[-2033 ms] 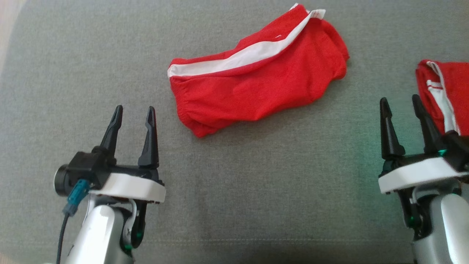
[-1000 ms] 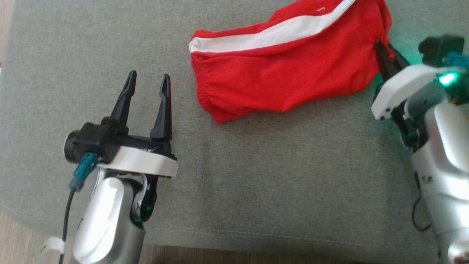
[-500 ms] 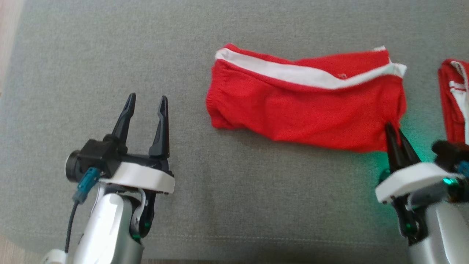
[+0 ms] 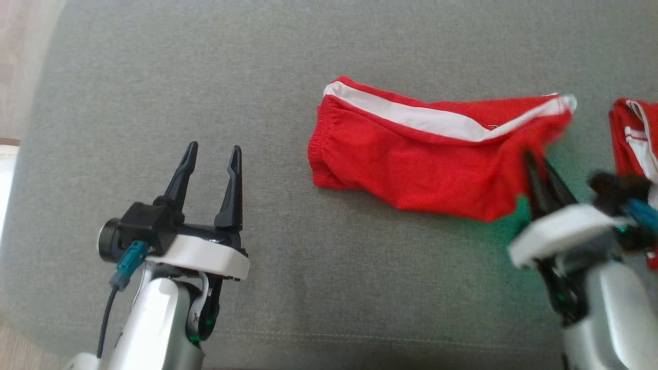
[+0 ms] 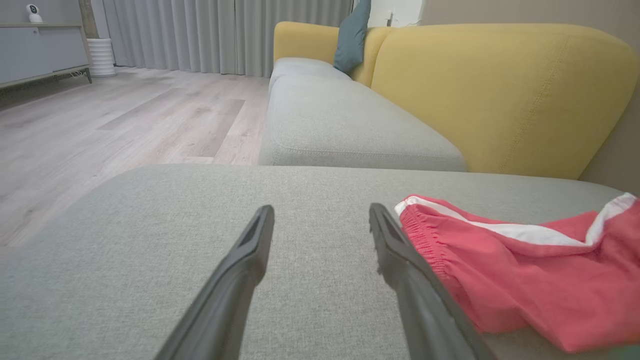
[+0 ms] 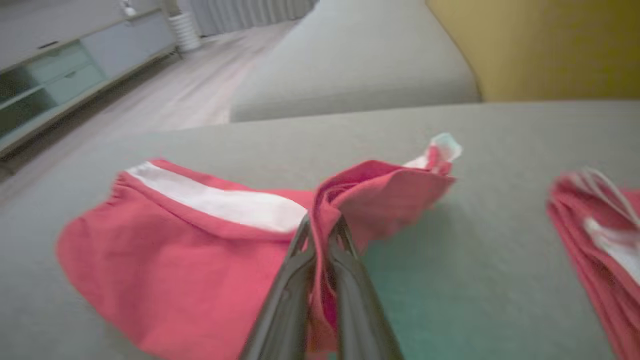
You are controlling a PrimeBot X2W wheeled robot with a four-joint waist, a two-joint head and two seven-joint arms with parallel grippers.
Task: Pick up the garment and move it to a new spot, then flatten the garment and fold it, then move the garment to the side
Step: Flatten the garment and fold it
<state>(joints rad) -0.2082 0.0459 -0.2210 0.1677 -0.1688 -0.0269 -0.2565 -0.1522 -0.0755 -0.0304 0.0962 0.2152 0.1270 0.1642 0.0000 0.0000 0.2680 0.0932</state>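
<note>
Red shorts [image 4: 411, 169] lie on the grey cushion [image 4: 308, 288], toward its right edge. The right gripper [image 4: 535, 160] has its fingers clamped on their right end. The left gripper [image 4: 213, 151] hovers with fingers apart. A second garment [image 4: 629, 139] lies near, at the right edge.

Right tool [image 4: 532, 159] on red garment [image 4: 411, 169]

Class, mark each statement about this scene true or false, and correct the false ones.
1. The right end effector is shut on an edge of the red shorts. True.
2. The left end effector grips the shorts. False: it stands open, apart from them, over the grey cushion.
3. The shorts carry a white stripe. True.
4. The shorts are the only red garment here. False: a second red garment lies on the robot's right.
</note>
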